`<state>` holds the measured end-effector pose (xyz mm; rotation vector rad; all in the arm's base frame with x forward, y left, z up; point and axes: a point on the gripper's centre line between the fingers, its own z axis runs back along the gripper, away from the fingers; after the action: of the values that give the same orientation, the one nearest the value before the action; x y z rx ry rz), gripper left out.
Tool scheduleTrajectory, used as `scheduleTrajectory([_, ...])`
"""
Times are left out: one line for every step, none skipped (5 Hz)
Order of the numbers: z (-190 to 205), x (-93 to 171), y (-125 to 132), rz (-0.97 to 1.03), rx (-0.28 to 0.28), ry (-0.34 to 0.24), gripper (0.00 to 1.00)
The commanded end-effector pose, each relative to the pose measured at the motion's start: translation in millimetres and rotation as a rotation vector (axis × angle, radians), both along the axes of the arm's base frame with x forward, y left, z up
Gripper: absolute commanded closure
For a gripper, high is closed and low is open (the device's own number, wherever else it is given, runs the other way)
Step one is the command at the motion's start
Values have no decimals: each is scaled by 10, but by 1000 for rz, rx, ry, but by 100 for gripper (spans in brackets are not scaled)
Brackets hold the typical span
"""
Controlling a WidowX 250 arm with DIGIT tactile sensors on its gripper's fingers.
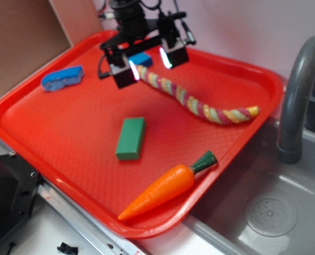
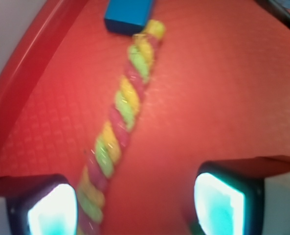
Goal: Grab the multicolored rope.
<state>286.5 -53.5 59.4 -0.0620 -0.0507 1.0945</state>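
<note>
You see a big red plastic tray (image 1: 67,133) with a bumpy floor and a raised rim. It takes up most of the exterior view. Behind it stands a pale wall (image 1: 242,26), and a brown board (image 1: 19,42) leans at the far left. To the right of the tray you see a grey metal sink (image 1: 284,207) with a round drain (image 1: 270,216) and a dark grey curved tap (image 1: 298,95). White counter (image 1: 51,234) shows at the near edge.

On the tray lies the long twisted rope of pink, yellow and green strands (image 1: 199,106). It runs from the far middle of the tray toward the right rim, bending a little. Nearer to you lies an orange plastic carrot with a green top (image 1: 165,188), close to the near rim. A green block (image 1: 131,138) sits in the middle of the tray. A blue bumpy toy (image 1: 62,78) rests at the far left. A small blue block (image 2: 127,14) sits just beside the far end of the rope.

The black robot gripper (image 1: 146,62) hangs over the far end of the rope. Its two fingers (image 2: 52,210) stand wide apart, and they hold nothing. In the wrist view the rope runs between them, closer to the left pad.

You can read no words or labels anywhere.
</note>
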Motion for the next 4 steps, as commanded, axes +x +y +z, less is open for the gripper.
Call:
scheduleTrajectory([-131,250,-24,-22,-7,-28,0])
scheduleTrajectory([-208,271,-71,-43,-17,-17,0])
scheduleTrajectory([-202,265,-80,-42,-19,-25,100])
scheduleTrajectory([-226,246,-101,-30,-5,-24,100])
